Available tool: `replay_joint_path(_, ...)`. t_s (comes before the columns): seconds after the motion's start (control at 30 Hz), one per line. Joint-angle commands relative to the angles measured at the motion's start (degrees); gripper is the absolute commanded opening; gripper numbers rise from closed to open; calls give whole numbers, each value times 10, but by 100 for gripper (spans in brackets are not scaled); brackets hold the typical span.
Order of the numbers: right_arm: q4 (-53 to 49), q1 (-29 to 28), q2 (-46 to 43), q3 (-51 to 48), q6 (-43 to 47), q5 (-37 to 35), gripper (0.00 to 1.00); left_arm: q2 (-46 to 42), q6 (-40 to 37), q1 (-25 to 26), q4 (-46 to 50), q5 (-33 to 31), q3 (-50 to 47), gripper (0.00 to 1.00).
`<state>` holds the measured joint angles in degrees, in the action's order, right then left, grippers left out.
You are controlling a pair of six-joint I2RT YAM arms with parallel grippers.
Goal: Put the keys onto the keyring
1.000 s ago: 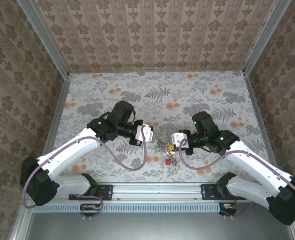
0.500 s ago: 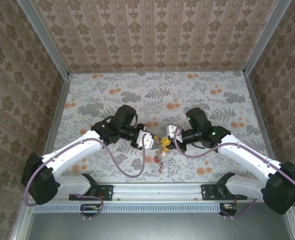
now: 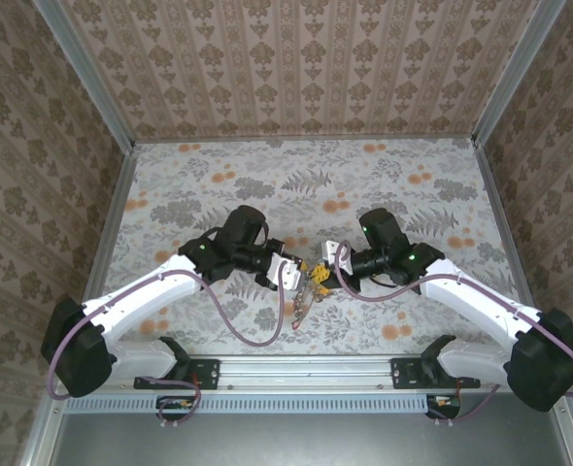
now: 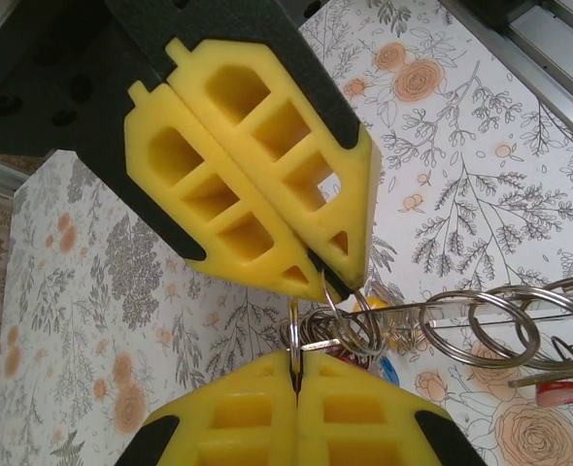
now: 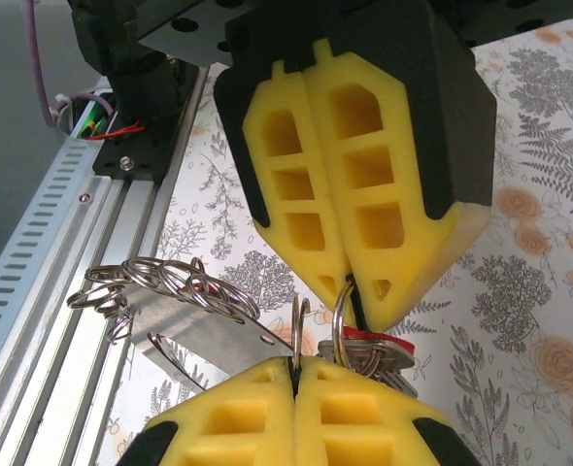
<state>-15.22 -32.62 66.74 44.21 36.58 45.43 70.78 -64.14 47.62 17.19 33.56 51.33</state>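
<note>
Where the two arms meet, a little toward 6 o'clock from the middle of the flowered counter (image 3: 384, 175), a bunch of metal loops is held between them. The left arm (image 3: 160, 286) reaches in from 8 o'clock and the right arm (image 3: 471, 291) from 4 o'clock. The left gripper (image 3: 294, 275) and the right gripper (image 3: 329, 262) stand tip to tip, very near each other.

In both wrist views the yellow jaws of each gripper are pressed tightly together. In the left wrist view, the jaws of the left gripper (image 4: 296, 374) pinch a thin wire loop of the keyring (image 4: 340, 325), and the jaws of the right gripper, at 12 o'clock from them, clench another loop of the same bunch. More loops spread toward 3 o'clock.

The keys (image 4: 562, 393) hang on these loops; a red head and a blue head can be seen. In the top view they trail toward 6 o'clock from the jaws.
</note>
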Motion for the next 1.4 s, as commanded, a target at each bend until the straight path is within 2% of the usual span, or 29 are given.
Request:
replay_joint_path(0.0,20,11,1,16,-21,5,0,-12,-14,6,-3,5,-11,0)
replay_joint_path(0.3,35,27,1,12,-55,3,0,-2,-34,25,10,-36,-3,0)
replay_joint_path(0.8,90,53,1,-7,-116,16,0,-12,-33,30,-20,-54,-19,0)
replay_joint_path(0.97,170,59,-20,-43,-152,35,0,-7,-11,30,-46,-64,-26,0)
replay_joint_path(1.13,260,59,-34,-78,-204,26,0,0,45,29,-78,-57,-31,0)
replay_joint_path(1.23,278,59,-37,-88,-219,10,0,-5,78,27,-103,-52,-41,9)
replay_joint_path(1.33,284,59,-40,-93,-224,-3,0,-9,120,16,-106,-32,-40,24)
replay_joint_path(1.37,287,59,-42,-94,-226,-7,0,-11,131,10,-104,-21,-39,25)
